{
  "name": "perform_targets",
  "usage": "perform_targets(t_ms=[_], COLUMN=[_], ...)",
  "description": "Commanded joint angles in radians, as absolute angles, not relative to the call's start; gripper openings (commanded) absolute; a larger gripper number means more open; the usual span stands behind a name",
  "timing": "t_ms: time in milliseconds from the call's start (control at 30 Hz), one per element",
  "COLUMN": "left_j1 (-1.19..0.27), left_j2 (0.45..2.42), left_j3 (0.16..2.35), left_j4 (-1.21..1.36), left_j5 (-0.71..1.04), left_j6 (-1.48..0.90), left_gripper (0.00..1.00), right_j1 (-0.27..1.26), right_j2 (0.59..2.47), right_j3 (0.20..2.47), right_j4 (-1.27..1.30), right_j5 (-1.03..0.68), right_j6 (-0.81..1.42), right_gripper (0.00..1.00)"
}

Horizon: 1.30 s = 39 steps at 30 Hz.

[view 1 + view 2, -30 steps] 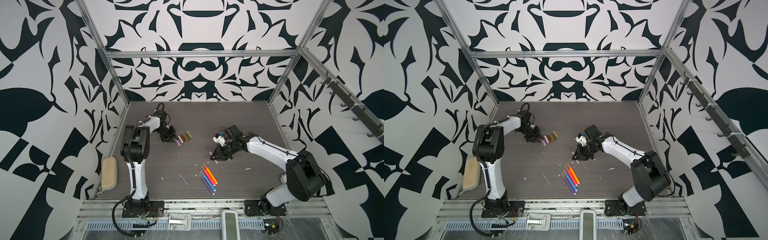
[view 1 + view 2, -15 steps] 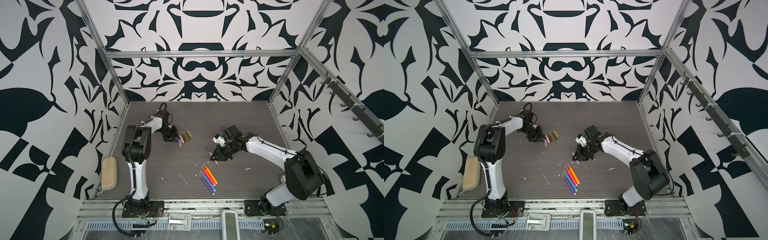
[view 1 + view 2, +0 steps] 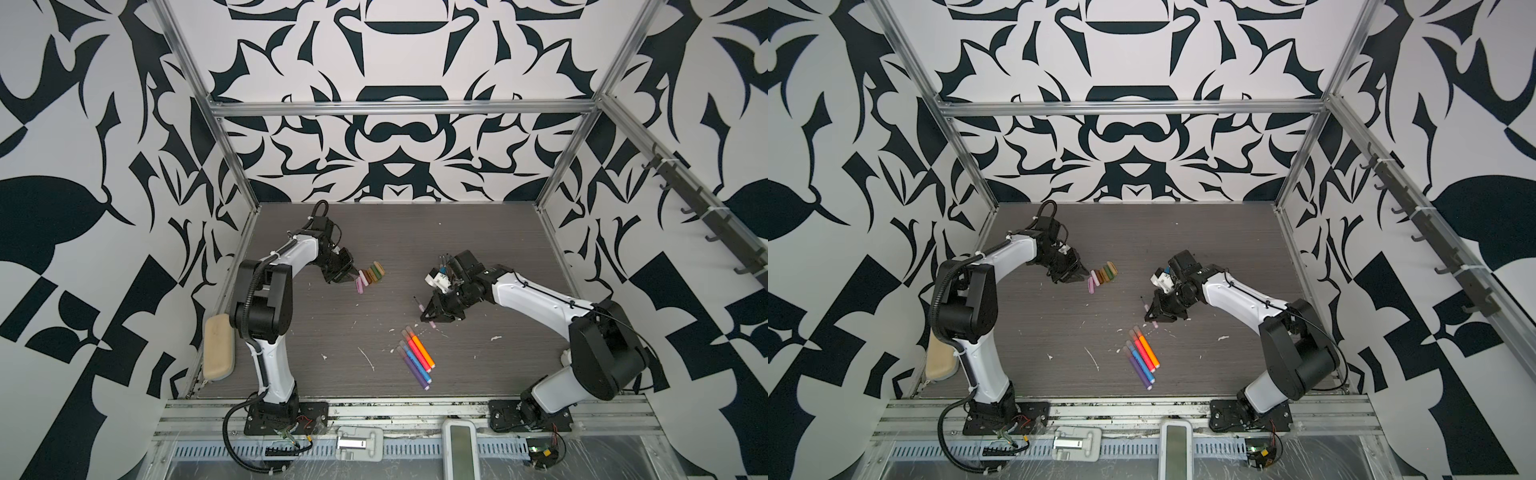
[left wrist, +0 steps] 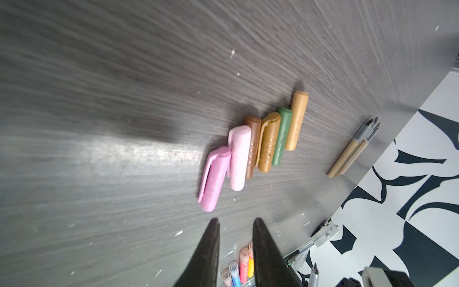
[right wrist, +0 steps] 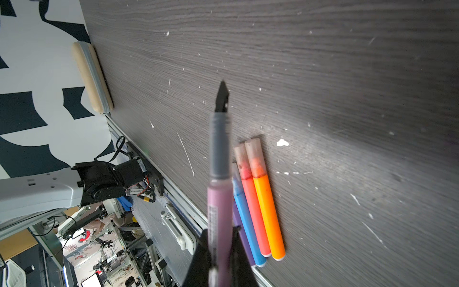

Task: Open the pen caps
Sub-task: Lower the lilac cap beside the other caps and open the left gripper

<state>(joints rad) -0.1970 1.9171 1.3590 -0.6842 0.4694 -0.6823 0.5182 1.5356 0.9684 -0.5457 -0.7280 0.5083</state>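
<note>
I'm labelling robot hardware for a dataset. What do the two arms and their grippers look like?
Both the left arm and right arm have white links joined by bulky black joints. A ribbed black cable loops along the left one; a thin black cable runs down the right. The left gripper and right gripper are black, with jaws tapering to points.

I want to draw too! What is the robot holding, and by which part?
Yes. On the right gripper, the jaws pinch the pink pen by its barrel, black tip sticking out. The left gripper holds nothing.
</note>
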Motion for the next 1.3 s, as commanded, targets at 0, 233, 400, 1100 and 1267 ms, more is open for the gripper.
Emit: perform_targets(t_ms=[0, 233, 400, 1100, 1267], left_j1=[-0.207, -0.243, -0.253, -0.254, -0.254], left_j2=[1.889, 1.890, 1.903, 1.950, 1.969], left_j3=[1.313, 1.273, 1.256, 1.229, 1.242], left_j4=[-0.693, -0.660, -0.634, -0.564, -0.558], left_j5=[0.480, 0.493, 0.510, 0.533, 0.536], left_j6=[-0.692, -0.713, -0.735, -0.773, -0.774], left_gripper=[0.28, 0.28, 0.28, 0.28, 0.28], right_j1=[0.516, 0.516, 0.516, 0.516, 0.517], right_j2=[1.532, 1.530, 1.528, 1.525, 1.526], right_j3=[0.995, 0.996, 0.993, 0.994, 0.996], right_j4=[-0.550, -0.551, -0.550, -0.554, -0.556], right_j5=[-0.730, -0.729, -0.728, -0.726, -0.726], right_j6=[0.488, 0.490, 0.491, 0.490, 0.491], right_gripper=[0.00, 0.00, 0.00, 0.00, 0.00])
